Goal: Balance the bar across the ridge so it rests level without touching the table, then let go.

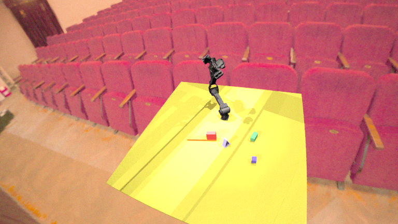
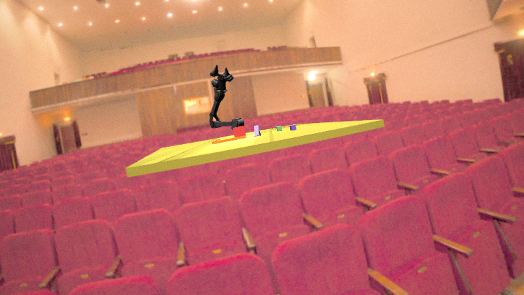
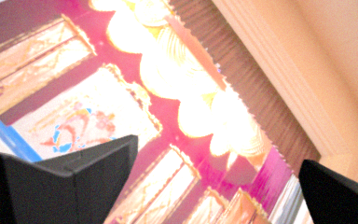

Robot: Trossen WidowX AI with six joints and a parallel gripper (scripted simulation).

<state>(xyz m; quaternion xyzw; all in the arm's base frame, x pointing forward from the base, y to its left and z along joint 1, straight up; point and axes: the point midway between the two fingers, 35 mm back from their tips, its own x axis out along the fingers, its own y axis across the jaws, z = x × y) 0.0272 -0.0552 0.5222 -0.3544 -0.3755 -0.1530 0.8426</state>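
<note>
Thin orange bar point(image 1: 195, 140) point(image 2: 222, 141) lies on the table at 8 o'clock of the red block point(image 1: 211, 136) point(image 2: 239, 132), top view; lavender triangular ridge point(image 1: 225, 142) point(image 2: 256, 130) at 3 o'clock. If the block weights that end, centring by length could tip it; the black gripper point(image 1: 213, 60) point(image 2: 221, 69) point(image 3: 218, 156) is wide open, holding nothing.

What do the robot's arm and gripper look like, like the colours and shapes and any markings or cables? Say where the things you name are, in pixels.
The arm point(image 1: 217, 97) point(image 2: 217, 106) is black to dark grey, with slim links and chunky joints. The gripper point(image 2: 221, 70) point(image 3: 218, 156) is also black, with two thick, angular, tapering fingers. I can't make out any cables or lettering.
</note>
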